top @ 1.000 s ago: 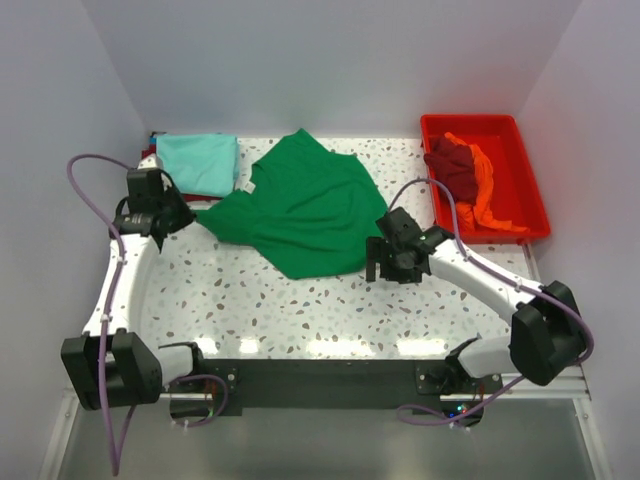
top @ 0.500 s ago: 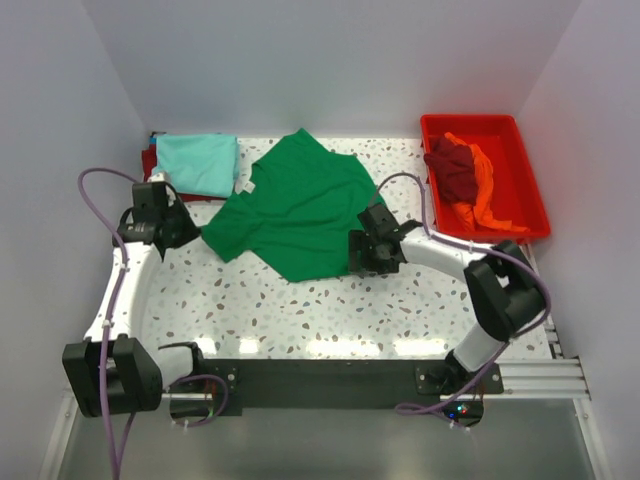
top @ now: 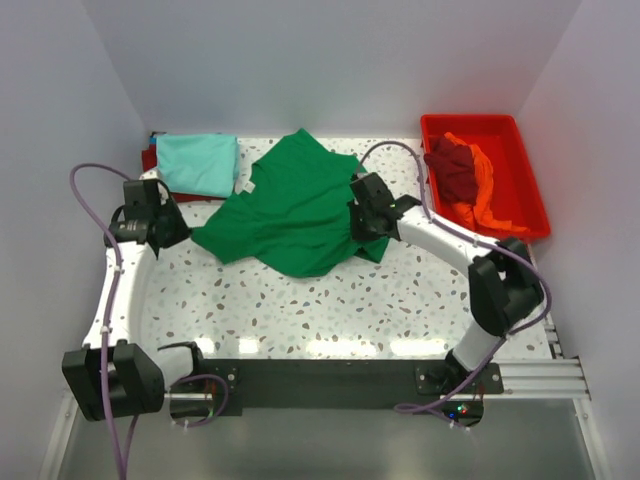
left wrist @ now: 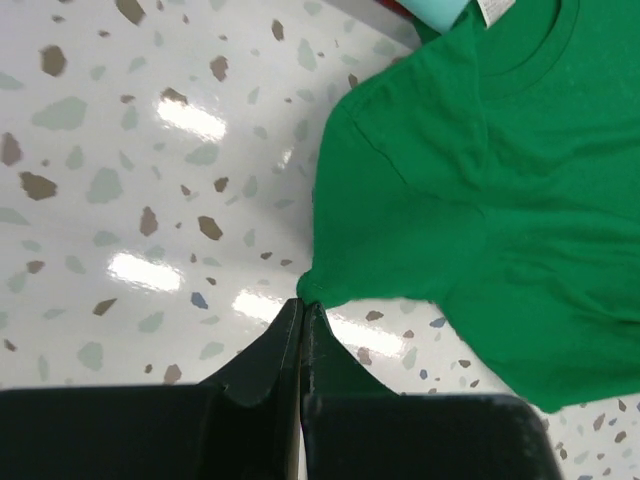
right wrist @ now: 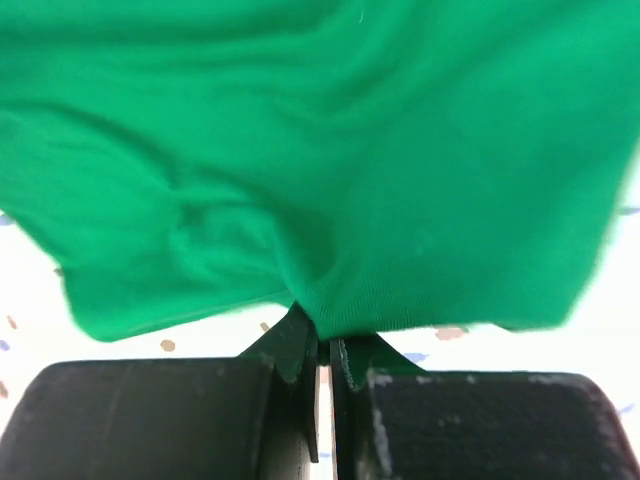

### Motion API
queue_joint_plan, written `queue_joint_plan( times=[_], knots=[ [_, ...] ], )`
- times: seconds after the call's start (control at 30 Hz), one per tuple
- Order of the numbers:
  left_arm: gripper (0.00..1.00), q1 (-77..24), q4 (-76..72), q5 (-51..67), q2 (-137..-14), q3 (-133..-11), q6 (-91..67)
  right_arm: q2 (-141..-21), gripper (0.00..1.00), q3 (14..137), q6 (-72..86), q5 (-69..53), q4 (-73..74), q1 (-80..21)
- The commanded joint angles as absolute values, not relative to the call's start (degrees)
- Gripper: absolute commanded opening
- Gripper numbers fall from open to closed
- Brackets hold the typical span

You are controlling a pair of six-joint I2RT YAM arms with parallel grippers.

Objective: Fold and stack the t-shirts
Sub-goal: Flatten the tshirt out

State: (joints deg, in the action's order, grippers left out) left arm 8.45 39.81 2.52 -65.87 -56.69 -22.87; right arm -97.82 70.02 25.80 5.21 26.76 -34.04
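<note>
Near half of table [top: 300, 300] bare: free passage. Centre covered by green t-shirt [top: 295, 205]; teal t-shirt [top: 198, 163] far-left corner, red tray [top: 466, 122] far-right.

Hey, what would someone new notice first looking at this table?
The bright green shirt spread across the middle, pinched at a sleeve by the left tool and at its right side by the right tool. Then the red tray at the far right, holding a crumpled dark red shirt and an orange shirt.

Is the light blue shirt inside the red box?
No, the teal shirt lies folded at the far left, well apart from the red tray at the far right.
</note>
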Motion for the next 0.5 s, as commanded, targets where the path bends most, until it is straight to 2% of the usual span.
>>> queue_joint_plan(
  times=[0.0,0.17,0.2,0.27,0.3,0.33,0.4,0.47],
  knots=[
    [0.00,10.71,42.01,-2.54,-65.13,-62.65,-18.29,-86.95,0.00,76.72,21.80,10.36,37.57,-33.66],
    [0.00,12.66,41.75,-4.22,-64.69,-64.42,-16.70,-76.56,0.00,86.47,19.60,18.18,48.50,-33.58],
    [0.00,12.74,41.66,-4.04,-64.86,-64.42,-16.70,-75.86,0.03,87.62,18.82,19.32,49.99,-33.57],
    [0.00,12.92,41.84,-2.99,-65.39,-64.34,-16.87,-75.41,0.15,89.99,17.85,21.52,50.27,-33.49],
    [0.00,12.83,41.84,-2.47,-65.56,-64.07,-16.96,-76.02,0.46,90.43,16.88,22.23,50.01,-33.57],
    [0.00,12.92,41.75,-1.16,-65.74,-63.38,-17.40,-76.72,0.55,90.70,16.79,22.85,49.75,-33.31],
    [0.00,12.83,41.05,-0.26,-65.66,-61.97,-17.75,-80.41,0.68,91.31,18.01,23.47,50.79,-33.05],
    [0.00,12.83,40.35,2.80,-65.39,-61.09,-18.02,-82.78,0.69,92.46,19.68,21.55,51.76,-32.96]
  ],
)
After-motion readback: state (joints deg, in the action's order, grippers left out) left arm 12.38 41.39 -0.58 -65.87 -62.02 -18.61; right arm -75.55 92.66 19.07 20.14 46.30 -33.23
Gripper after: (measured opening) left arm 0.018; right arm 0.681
